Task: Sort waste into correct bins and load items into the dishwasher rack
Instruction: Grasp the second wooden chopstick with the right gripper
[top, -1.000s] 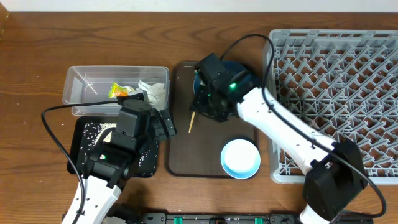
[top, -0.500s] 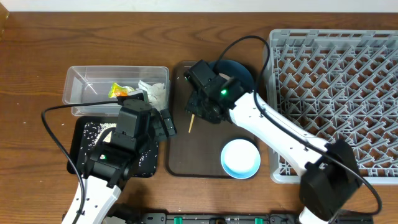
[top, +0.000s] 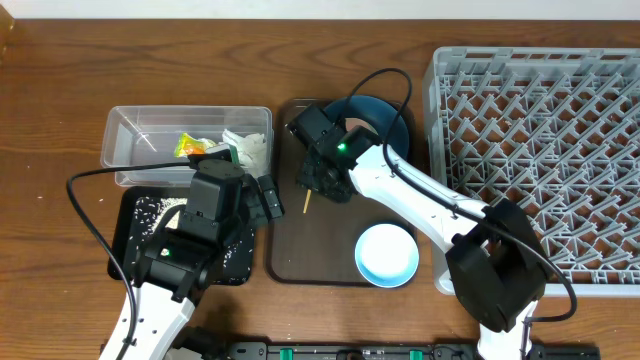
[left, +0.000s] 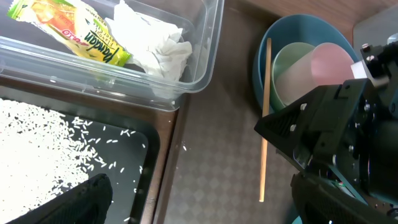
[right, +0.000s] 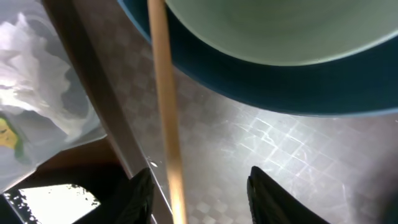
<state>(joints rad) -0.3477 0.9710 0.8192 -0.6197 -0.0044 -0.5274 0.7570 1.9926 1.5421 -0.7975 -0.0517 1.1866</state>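
Note:
One wooden chopstick (top: 308, 200) lies on the brown serving tray (top: 300, 250), its far end leaning on the dark blue plate (top: 385, 112). The plate holds the mint-green bowl (left: 292, 62) and the pink cup (left: 333, 62). My right gripper (right: 205, 199) is open and low over the tray, with the chopstick (right: 165, 106) between its fingers, close to the left finger. My left gripper (left: 199, 205) is open and empty above the seam between the black tray and the brown tray. The wrapper (left: 81, 34) and napkin (left: 152, 40) lie in the clear tub (top: 130, 130). Rice is scattered in the black tray (top: 128, 240).
The small pale blue-white bowl (top: 387, 253) stands at the front of the brown tray. The grey dishwasher rack (top: 540, 150) fills the right side, with nothing seen in it. The right arm (top: 420, 195) crosses the brown tray. The two grippers are close together.
My right gripper has moved down to the chopstick, uncovering more of the plate. My left arm has not moved.

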